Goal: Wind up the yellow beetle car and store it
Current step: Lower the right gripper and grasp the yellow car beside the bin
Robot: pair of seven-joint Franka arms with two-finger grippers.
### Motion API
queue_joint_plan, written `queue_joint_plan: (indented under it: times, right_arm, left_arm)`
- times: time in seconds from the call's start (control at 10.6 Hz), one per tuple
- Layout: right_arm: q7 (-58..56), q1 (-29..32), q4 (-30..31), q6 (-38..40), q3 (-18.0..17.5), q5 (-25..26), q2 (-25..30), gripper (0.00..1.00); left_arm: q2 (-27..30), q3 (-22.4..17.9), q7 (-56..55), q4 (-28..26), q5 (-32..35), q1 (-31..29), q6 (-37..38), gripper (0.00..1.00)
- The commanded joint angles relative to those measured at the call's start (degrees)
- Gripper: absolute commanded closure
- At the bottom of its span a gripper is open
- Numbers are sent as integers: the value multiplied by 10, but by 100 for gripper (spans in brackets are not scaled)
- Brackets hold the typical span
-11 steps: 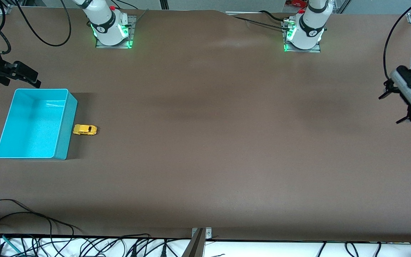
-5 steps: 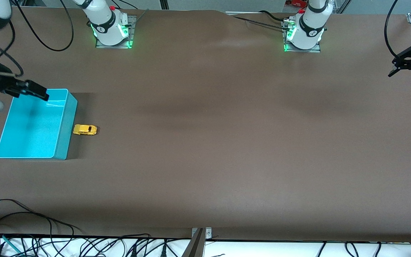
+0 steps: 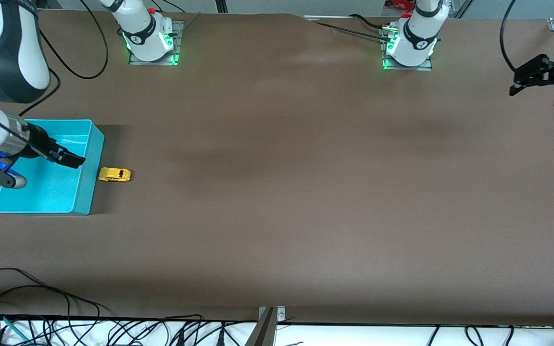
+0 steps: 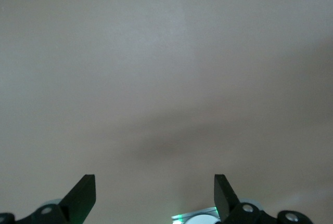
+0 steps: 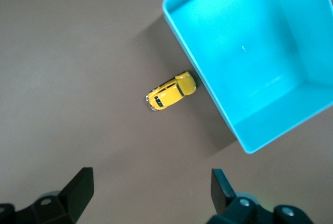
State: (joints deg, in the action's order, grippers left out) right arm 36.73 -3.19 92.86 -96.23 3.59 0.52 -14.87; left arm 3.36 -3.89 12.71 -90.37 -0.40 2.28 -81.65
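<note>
Yellow beetle car (image 3: 114,175) (image 5: 170,91): tiny, bright yellow, dark windows. Upright on its wheels on the brown table, one end just beside the turquoise bin's (image 3: 88,168) outer wall, toward the right arm's end.

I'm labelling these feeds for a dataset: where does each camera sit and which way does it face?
Front: high across the table, facing both bases; shows right gripper over turquoise bin, left gripper.
Left wrist: looks down at bare table; open fingertips.
Right wrist: looks down on yellow beetle car; open fingertips.
Front and right wrist share car and bin.
</note>
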Motion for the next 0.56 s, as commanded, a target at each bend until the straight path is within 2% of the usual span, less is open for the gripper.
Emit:
queue_joint_plan:
  times: [0.0,0.09,0.28,0.47]
  right_arm:
    - [141,0,-6,-24,-2,9,-44,0]
    - [206,0,-1,-59,-2,11,-71,0]
    - [267,2,32,-132,-1,21,-87,0]
    - [342,6,108,-245,-1,20,-86,0]
  left_arm:
    - [-6,3,-49,30,-9,4,25,0]
    - [-9,4,-49,31,-9,5,25,0]
    - [-12,0,-52,40,-9,13,27,0]
    - [-16,-1,-143,42,-9,25,27,0]
